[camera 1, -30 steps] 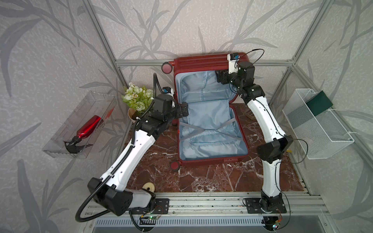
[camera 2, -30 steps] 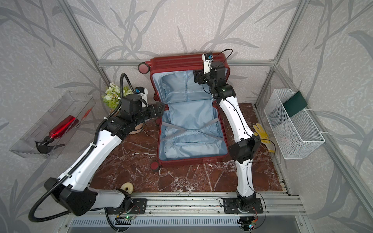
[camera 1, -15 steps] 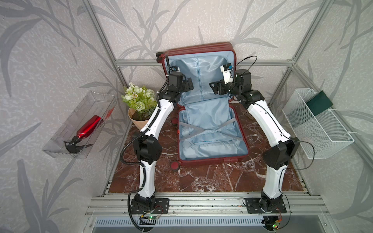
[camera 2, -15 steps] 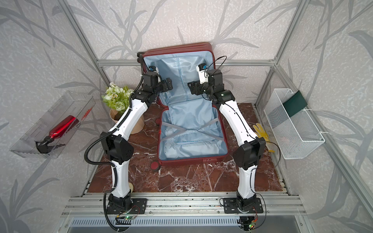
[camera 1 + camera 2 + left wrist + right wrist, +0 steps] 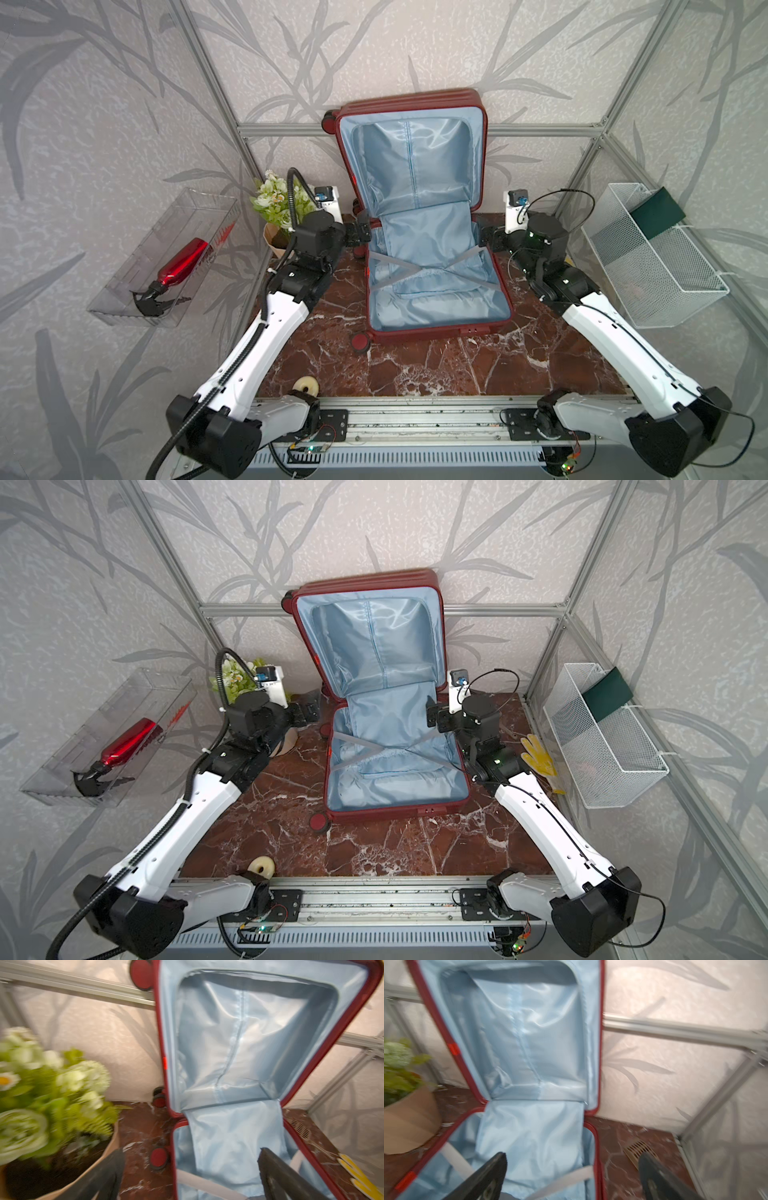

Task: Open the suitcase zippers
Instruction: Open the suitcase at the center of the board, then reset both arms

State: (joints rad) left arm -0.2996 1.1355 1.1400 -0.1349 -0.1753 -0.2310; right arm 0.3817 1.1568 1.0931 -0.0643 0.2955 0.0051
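The fingers (image 5: pixel 104 1174) of the left gripper (image 5: pixel 360 233) are spread wide and hold nothing, and the fingers (image 5: pixel 485 1180) of the right gripper (image 5: pixel 486 239) are just as wide and just as empty. The two grippers sit on either side of the suitcase (image 5: pixel 436 291), level with the fold where its halves meet. Whether either tip touches the shell cannot be told. The suitcase lies in the middle of the marble tabletop (image 5: pixel 415 365), with its base flat and its lid raised and tilted back toward the rear wall. The zippers (image 5: pixel 600 1043) run bare along the parted rims, and an orange-red tab (image 5: pixel 165 1063) sits on the lid's edge, so the zip work looks finished. What seems left is a clean retreat. To do that well, leave the jaws wide and draw each arm outward first, away from the shell, and only then back toward the base rail. A brush on the lid's lower corners could tip the lid forward and shut. The left arm has the flower pot (image 5: pixel 276 232) close beside its wrist, so it should lift clear rather than swing sideways. The right arm should pass above the yellow glove (image 5: pixel 538 750).
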